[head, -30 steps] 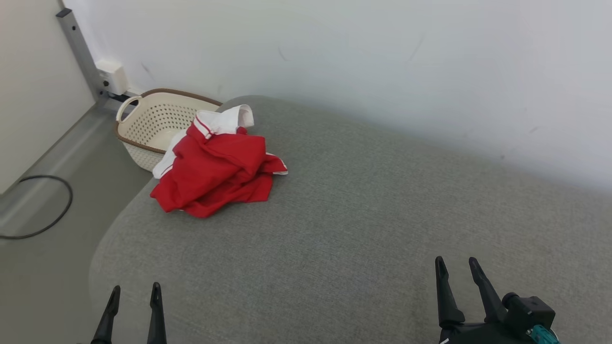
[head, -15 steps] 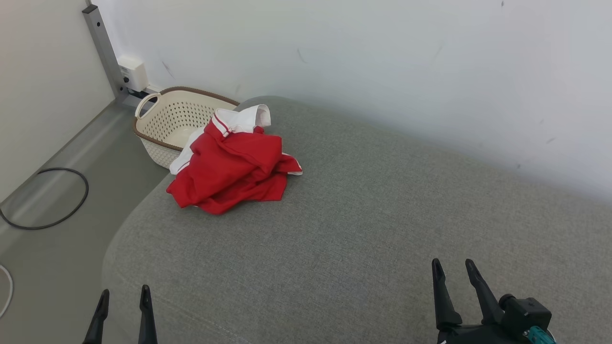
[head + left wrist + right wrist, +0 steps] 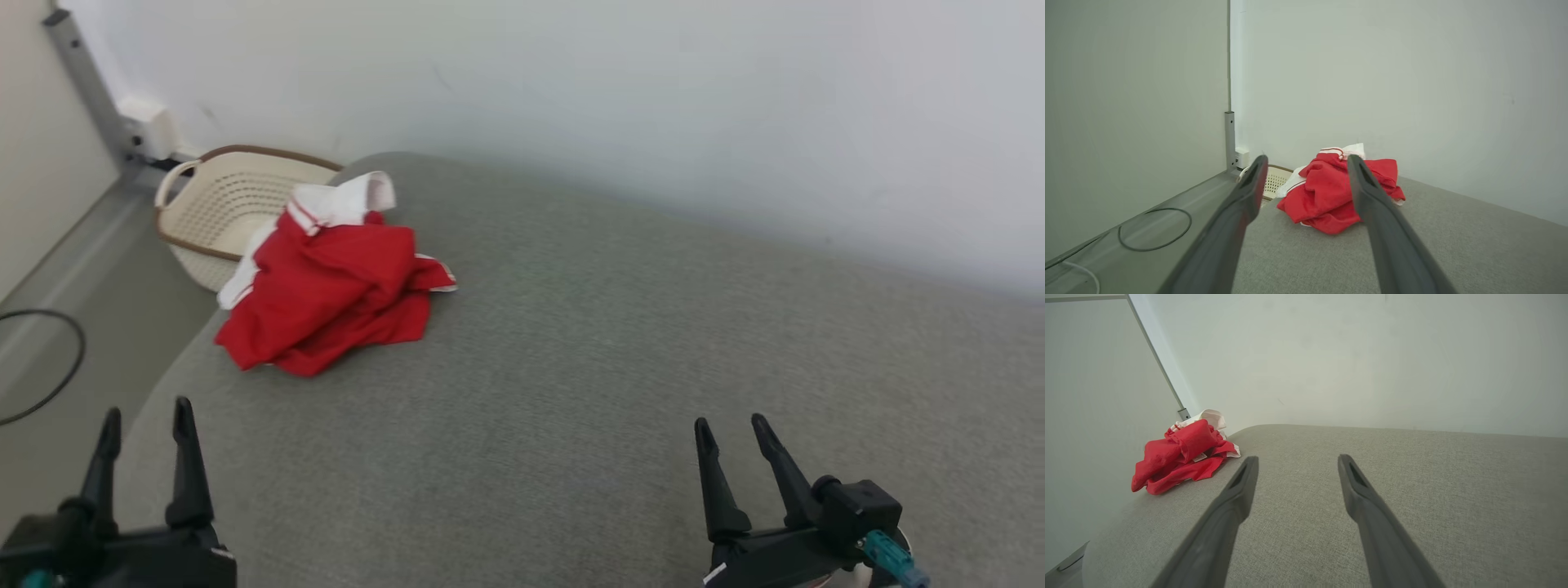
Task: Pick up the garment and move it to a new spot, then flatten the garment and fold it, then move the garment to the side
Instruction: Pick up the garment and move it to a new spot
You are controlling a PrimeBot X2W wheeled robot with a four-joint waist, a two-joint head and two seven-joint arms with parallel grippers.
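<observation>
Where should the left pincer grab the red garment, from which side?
Probably the raised red fold atop the garment, coming down from the near side with the left pincer: it's a crumpled heap, edges flat on the cushion, basket close behind.

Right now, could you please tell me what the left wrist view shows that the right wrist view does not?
Left wrist view's extras: the cream basket beside the shirt, a looped black cable, and the open left end effector. Right wrist view's extras: the open right end effector above a wide bare stretch of the cushion. Shared: the crumpled red and white shirt lying on the grey cushion, with the white wall behind.
</observation>
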